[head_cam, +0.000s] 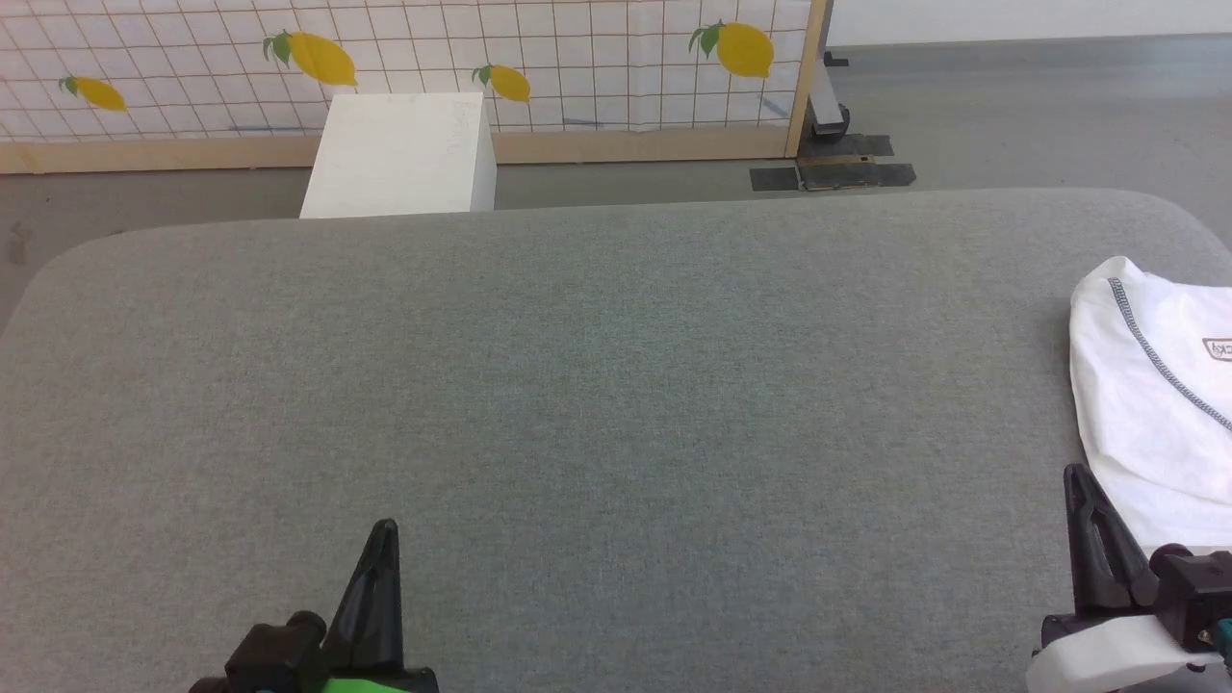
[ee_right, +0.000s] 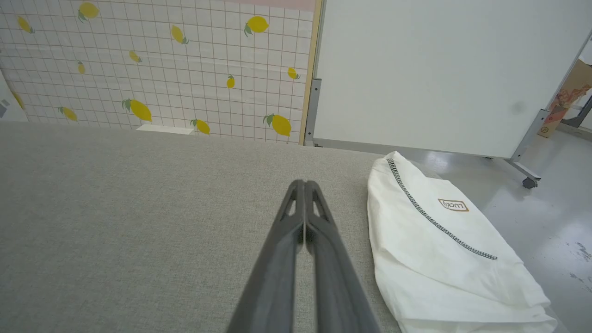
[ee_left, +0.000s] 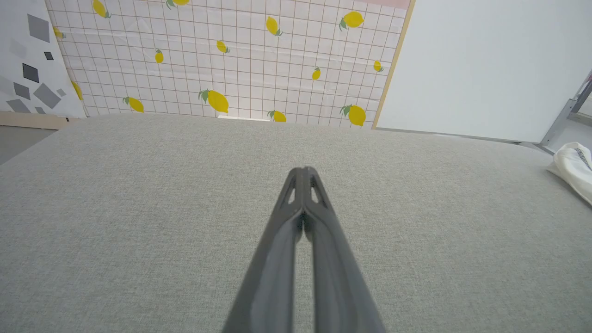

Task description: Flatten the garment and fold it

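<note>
Nearest the head camera, the left gripper sat at the lower left with its two dark fingers pressed flat together, gripping nothing, over the grey cloth-covered table. At the lower right, the right gripper was also fully closed and empty. Its tip was just beside the near edge of the shirt, and the right wrist view showed a strip of bare table between fingers and fabric. The white shirt lay in a loose, rumpled bundle along the table's right edge, partly cut off by the head view's border. A dark zigzag seam ran across it and a small brown logo patch faced up. Past the table's far edge stood a white box, its base hidden by the table. Behind the box was a lemon-printed grid screen in a pale wooden frame.
</note>
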Tool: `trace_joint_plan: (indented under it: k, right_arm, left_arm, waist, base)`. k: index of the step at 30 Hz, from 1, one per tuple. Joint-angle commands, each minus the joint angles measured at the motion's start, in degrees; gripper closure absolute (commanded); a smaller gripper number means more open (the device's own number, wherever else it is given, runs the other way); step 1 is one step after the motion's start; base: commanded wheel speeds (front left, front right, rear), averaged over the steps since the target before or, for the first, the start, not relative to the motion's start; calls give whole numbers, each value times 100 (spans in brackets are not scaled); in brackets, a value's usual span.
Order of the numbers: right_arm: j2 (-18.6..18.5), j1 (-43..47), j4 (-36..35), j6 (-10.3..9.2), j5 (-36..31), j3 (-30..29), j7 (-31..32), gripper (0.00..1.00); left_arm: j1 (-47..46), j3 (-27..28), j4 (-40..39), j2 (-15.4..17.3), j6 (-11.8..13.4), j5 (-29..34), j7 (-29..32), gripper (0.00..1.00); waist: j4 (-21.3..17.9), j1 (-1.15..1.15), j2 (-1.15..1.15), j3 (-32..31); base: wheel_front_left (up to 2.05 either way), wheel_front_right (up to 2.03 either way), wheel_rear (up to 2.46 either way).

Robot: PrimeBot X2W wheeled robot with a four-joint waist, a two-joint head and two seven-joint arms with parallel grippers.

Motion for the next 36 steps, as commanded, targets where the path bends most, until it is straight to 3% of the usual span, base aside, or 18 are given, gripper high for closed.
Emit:
trace_joint_plan:
  k: [1, 36]
  right_arm:
    - [0, -49, 24, -1, 15, 33, 30, 100]
    - [1, -276, 152, -3, 87, 302, 211, 100]
  left_arm:
    - [-60, 35, 18, -23, -12, 81, 32, 100]
    - [-358, 263, 113, -139, -72, 471, 428, 100]
  waist:
    - [1, 0, 0, -3]
    - [19, 0, 0, -62]
  base:
    - [0, 0, 0]
    - [0, 0, 0]
